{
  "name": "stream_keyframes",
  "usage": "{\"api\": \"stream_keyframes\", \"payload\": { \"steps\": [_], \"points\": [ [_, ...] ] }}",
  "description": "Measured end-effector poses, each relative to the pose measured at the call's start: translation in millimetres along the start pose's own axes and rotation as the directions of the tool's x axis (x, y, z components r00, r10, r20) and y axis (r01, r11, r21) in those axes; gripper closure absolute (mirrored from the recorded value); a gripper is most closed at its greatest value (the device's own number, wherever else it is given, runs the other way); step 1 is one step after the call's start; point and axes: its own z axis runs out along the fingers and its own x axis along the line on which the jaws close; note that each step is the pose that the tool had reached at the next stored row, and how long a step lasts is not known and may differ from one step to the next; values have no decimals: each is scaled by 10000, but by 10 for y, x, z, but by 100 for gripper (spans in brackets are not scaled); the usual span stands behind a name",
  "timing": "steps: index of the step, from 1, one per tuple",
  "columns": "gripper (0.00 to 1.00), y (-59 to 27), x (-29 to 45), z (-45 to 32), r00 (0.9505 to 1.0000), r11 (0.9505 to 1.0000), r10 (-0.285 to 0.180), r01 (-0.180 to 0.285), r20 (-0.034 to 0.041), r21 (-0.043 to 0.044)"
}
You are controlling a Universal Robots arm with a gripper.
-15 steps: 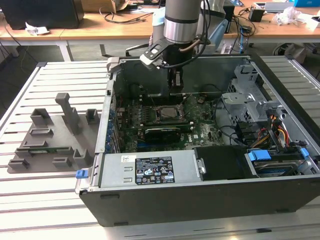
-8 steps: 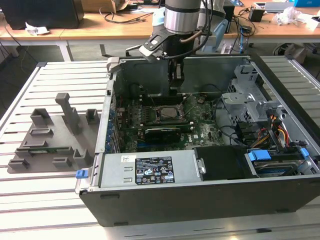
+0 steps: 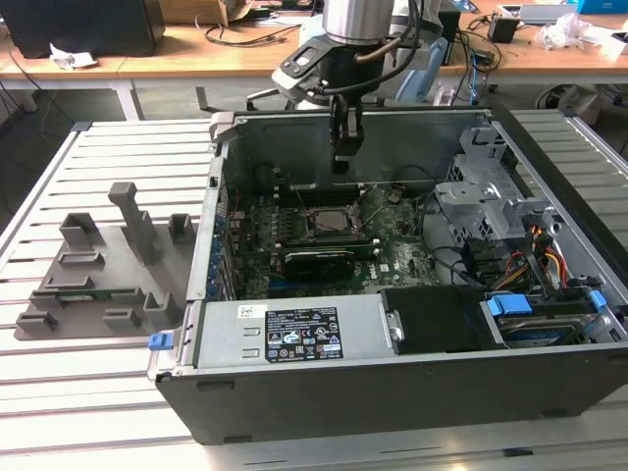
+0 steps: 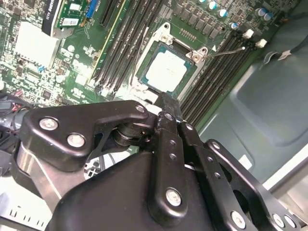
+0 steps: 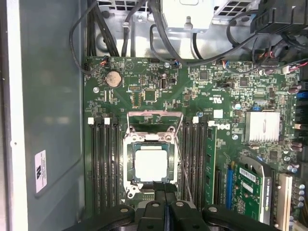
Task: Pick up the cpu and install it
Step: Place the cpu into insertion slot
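The cpu lies flat in the motherboard socket inside the open computer case; in both wrist views its silvery top shows squarely in the socket frame. The socket's metal load plate is swung open beside it. My gripper hangs inside the case, well above the board near the case's back wall. Its two black fingers are pressed together with nothing between them, and the tips hang well above the cpu, apart from it.
Memory slots flank the socket. A long black expansion card lies in front of it, with the power supply nearer still. The drive cage and cables fill the exterior view's right. A grey holder tray sits outside, at the left.
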Motion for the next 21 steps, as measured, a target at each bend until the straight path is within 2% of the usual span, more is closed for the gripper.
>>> {"api": "stream_keyframes", "payload": {
  "steps": [9,14,21],
  "points": [
    [89,-12,-16,-220,10000,10000,0,0,-2,-1],
    [89,-16,-21,-284,10000,10000,0,0,0,0],
    [89,-16,-21,-289,10000,10000,0,0,-2,-1]
  ]
}}
